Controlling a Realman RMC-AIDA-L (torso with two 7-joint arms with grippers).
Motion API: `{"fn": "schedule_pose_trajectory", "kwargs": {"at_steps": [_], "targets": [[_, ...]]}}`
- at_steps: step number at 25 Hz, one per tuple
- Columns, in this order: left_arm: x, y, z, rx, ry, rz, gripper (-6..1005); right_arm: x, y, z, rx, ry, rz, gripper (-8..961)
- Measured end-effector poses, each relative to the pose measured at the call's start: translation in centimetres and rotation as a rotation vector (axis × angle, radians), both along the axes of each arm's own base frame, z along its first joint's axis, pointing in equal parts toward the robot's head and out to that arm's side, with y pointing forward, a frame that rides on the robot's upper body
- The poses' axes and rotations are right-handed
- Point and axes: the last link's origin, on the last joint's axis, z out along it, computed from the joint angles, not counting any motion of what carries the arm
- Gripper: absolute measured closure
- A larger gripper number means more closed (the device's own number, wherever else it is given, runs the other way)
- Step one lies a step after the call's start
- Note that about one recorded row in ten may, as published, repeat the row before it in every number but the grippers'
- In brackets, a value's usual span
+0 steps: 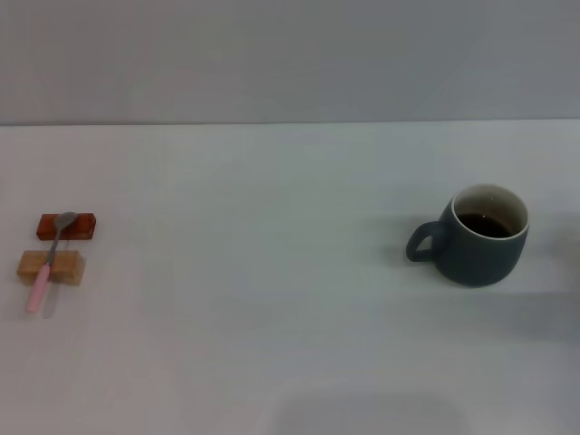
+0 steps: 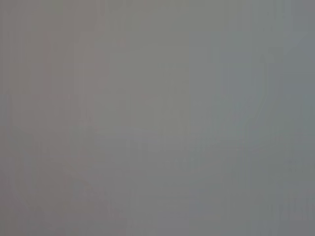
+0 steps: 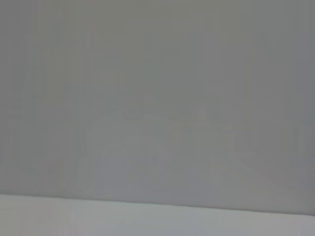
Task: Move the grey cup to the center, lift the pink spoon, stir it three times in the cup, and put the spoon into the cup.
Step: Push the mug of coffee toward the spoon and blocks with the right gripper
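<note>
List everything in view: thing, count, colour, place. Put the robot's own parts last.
mug: one, dark blue-grey with white inside, on the table's right side, handle pointing left, dark liquid inside.
spoon: one, pink handle and grey metal bowl, far left, lying across both blocks.
red-brown block: one, far left, under the spoon's bowl.
tan wooden block: one, just in front of the red-brown block, under the spoon's handle.
table: one, white, against a grey wall.
robot arms and grippers: none in view in any picture.
</note>
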Motion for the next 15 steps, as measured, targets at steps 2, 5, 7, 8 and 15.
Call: {"fn": "schedule_pose_trajectory", "kwargs": {"at_steps": [2, 5, 7, 8, 15], "targets": [[0.0, 0.0, 0.0, 0.003, -0.004, 0.001, 140, -0.4, 0.3, -0.4, -0.027, -0.013, 0.014, 903], [0.0, 0.1, 0.0, 0.004, -0.005, 0.0, 140, -1.0, 0.8, -0.8, -0.068, -0.035, 0.036, 903], [0.0, 0.1, 0.0, 0.006, -0.008, 0.001, 140, -1.4, 1.1, -1.2, -0.092, -0.041, 0.048, 902], [0.0, 0.1, 0.0, 0.007, -0.01, 0.002, 140, -1.6, 1.4, -1.4, -0.108, -0.042, 0.055, 902], [0.0, 0.0, 0.0, 0.012, -0.015, 0.003, 141, -2.8, 2.1, -2.5, -0.169, -0.036, 0.091, 902]]}}
